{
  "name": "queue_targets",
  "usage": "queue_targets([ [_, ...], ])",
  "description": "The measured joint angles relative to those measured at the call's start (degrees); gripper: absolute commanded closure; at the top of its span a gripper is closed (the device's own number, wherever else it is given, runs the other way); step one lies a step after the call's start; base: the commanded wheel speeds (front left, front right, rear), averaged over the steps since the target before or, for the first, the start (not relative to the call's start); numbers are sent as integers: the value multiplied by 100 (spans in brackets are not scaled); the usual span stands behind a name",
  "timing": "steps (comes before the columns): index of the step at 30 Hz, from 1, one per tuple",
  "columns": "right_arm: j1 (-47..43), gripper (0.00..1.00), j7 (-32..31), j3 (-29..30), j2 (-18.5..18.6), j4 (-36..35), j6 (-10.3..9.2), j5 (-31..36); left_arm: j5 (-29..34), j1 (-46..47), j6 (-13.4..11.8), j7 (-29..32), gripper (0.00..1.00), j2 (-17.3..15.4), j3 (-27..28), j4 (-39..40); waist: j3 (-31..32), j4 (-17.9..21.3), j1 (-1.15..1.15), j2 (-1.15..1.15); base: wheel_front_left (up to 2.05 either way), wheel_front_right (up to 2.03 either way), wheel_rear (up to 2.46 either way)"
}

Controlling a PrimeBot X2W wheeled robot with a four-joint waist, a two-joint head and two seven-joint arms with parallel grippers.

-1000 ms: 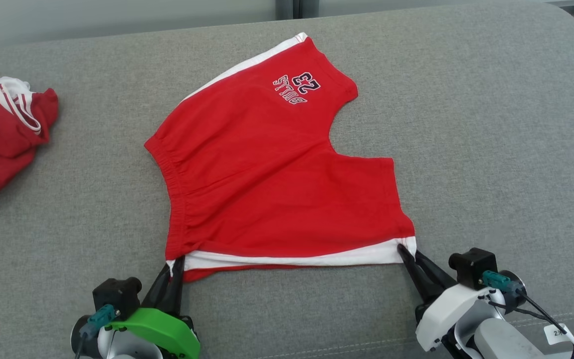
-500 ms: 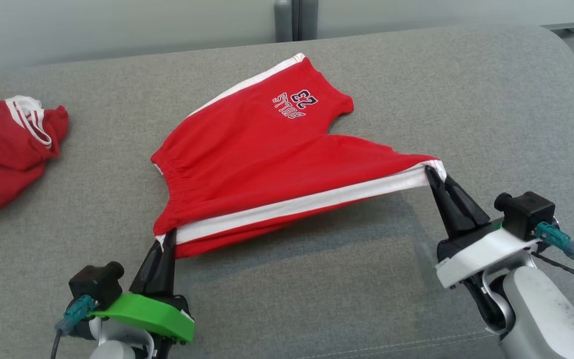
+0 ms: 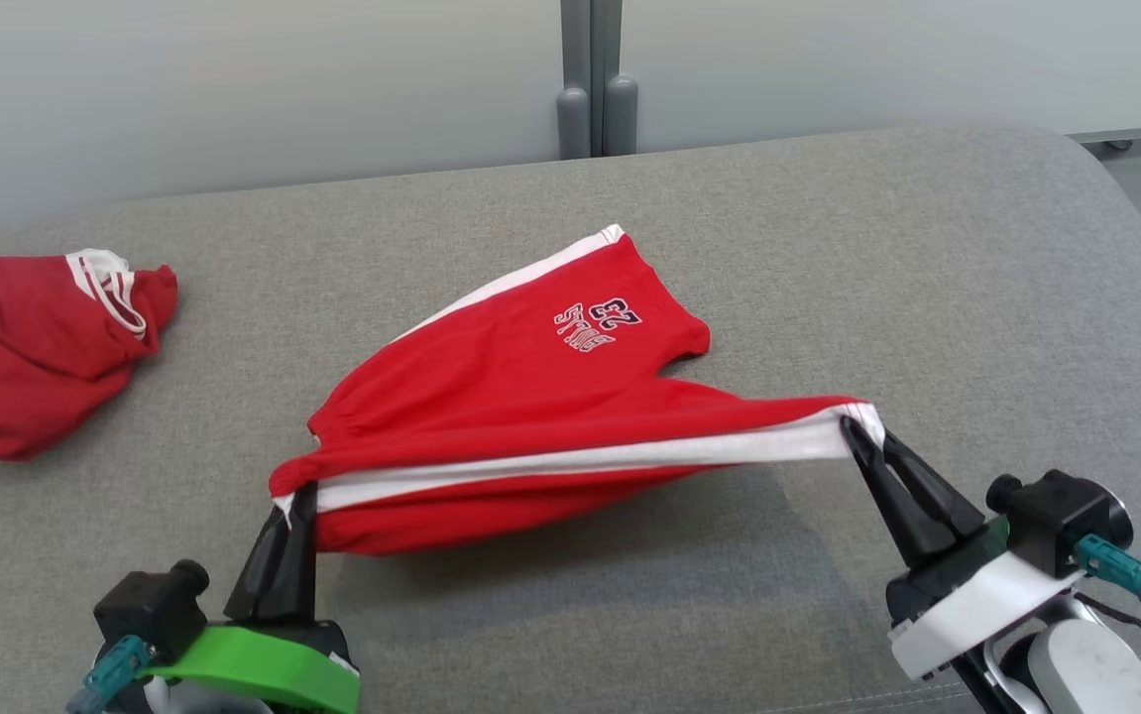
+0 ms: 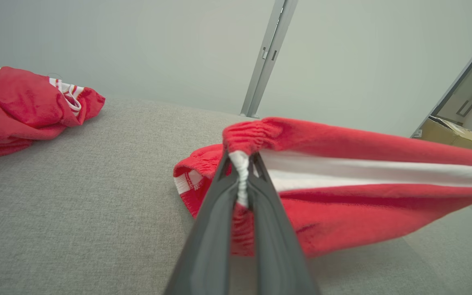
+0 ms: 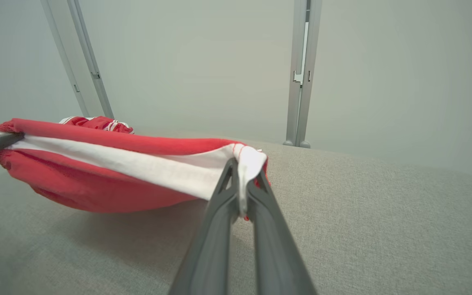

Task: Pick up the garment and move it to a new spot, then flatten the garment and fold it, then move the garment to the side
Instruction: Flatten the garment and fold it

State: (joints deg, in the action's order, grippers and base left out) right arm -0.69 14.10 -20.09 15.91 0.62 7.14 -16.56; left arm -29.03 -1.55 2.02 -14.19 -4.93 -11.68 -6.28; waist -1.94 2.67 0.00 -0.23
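Hanging taut, seemingly for a fold, the red white-striped fabric shorts [image 3: 530, 397] are clamped at near corners by the left gripper [image 3: 304, 493] and right gripper [image 3: 859, 429].

An office or lab room is suggested: pale partition panels [image 3: 233, 89] are joined by grey metal posts [image 3: 591, 79] behind a grey upholstered surface [image 3: 927, 297].

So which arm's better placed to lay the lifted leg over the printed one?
Probably right: the right gripper pinches the lifted leg hem of the shorts, nearest the printed leg; the left gripper holds the waistband end.
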Motion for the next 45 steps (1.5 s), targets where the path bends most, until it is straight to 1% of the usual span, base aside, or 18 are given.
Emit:
queue_targets([
  [6, -357, 100, -346, -10, 181, -12, 0, -119, -32, -280, 0, 159, 100, 2, -229, 75, -43, -40, 0, 0, 0, 0, 0],
  [9, -344, 100, -423, -4, 177, 2, 0, -177, -113, -291, 2, 226, 100, 11, -330, 80, -94, -54, 0, 0, 0, 0, 0],
  [15, -130, 100, -746, 145, 211, 270, 0, -475, -187, -185, 103, 435, 100, 58, -558, 96, -313, -123, 0, 0, 0, 0, 0],
  [21, 770, 100, -1218, 249, 280, 397, 0, -680, -359, 450, 103, 683, 100, 103, -535, 90, -634, -232, 0, 0, 0, 0, 0],
  [26, 1662, 100, -1814, 144, 442, 694, 0, -876, -513, 1085, 85, 978, 100, 187, -521, -205, -968, -336, 0, 0, 0, 0, 0],
  [29, 2469, 100, -2260, 12, 525, 906, 0, -1006, -512, 1646, -53, 1143, 100, 208, -487, -485, -1254, -433, 0, 0, 0, 0, 0],
  [30, 2651, 100, -2364, -18, 549, 955, 0, -1027, -512, 1773, -66, 1169, 100, 214, -483, -550, -1325, -459, 0, 0, 0, 0, 0],
  [34, 3255, 100, -2786, -133, 581, 1226, 2, -1096, -515, 2254, -274, 1274, 100, 260, -438, -828, -1615, -582, 0, 0, 0, 0, 0],
  [38, 3712, 100, -3023, -178, 567, 1558, 41, -1178, -569, 2663, -407, 1281, 100, 326, -405, -1067, -1905, -726, 0, 0, 0, 0, 0],
  [42, 4056, 100, -3158, -315, 537, 1938, 41, -1211, -609, 2984, -457, 1280, 100, 379, -446, -1372, -2149, -898, 0, 0, 0, 0, 0],
  [44, 4197, 93, -3182, -441, 510, 2109, 40, -1211, -610, 3093, -463, 1258, 100, 380, -472, -1507, -2243, -991, 0, 0, 0, 0, 0],
  [45, 4268, 88, -3183, -504, 472, 2187, 40, -1211, -610, 3133, -470, 1230, 100, 380, -471, -1567, -2285, -1030, 0, 0, 0, 0, 0],
])
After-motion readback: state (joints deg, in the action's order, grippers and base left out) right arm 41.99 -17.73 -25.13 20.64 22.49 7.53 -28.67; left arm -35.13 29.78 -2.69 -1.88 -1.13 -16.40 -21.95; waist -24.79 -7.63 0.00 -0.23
